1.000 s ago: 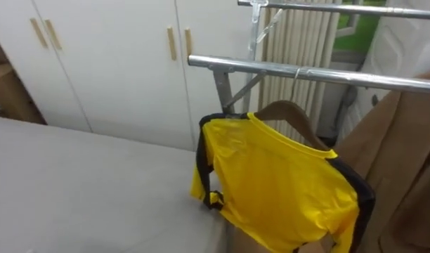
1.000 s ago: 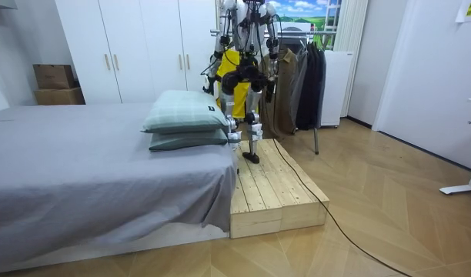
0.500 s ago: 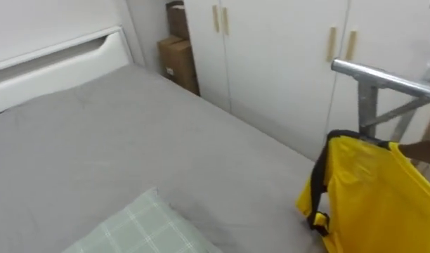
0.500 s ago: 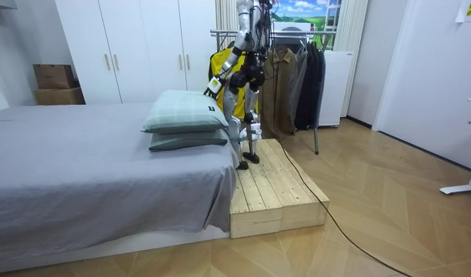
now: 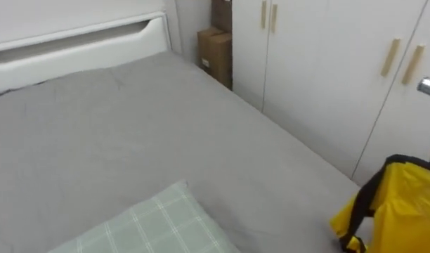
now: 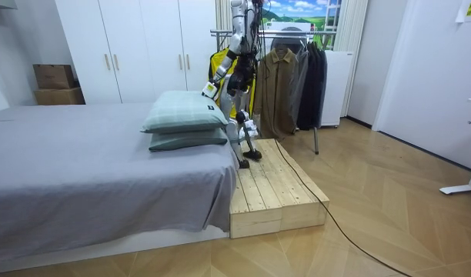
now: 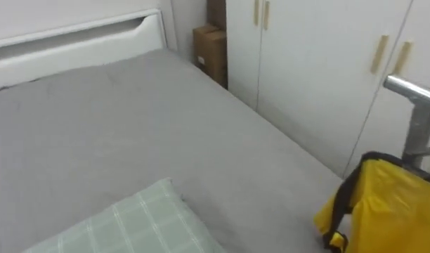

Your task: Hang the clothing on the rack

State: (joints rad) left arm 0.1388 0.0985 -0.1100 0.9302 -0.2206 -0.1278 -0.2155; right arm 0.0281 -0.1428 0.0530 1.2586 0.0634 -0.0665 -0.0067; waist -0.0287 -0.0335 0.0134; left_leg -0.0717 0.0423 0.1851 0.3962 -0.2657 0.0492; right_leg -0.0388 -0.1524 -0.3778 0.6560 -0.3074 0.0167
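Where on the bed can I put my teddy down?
The grey bedcover is bare between the white headboard, the checked pillow and the wardrobe side. It's crowded at the corner by the yellow shirt and metal rail.

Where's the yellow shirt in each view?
Left eye view: yellow shirt in the lower right corner, cut off by the edge.
Right eye view: yellow shirt at lower right, a little further in from the edge.
Room view: yellow shirt at top centre, behind the robot by the clothes rack.
Shared landmark: green checked pillow, at the bottom edge in both eye views and left of the robot in the room view.
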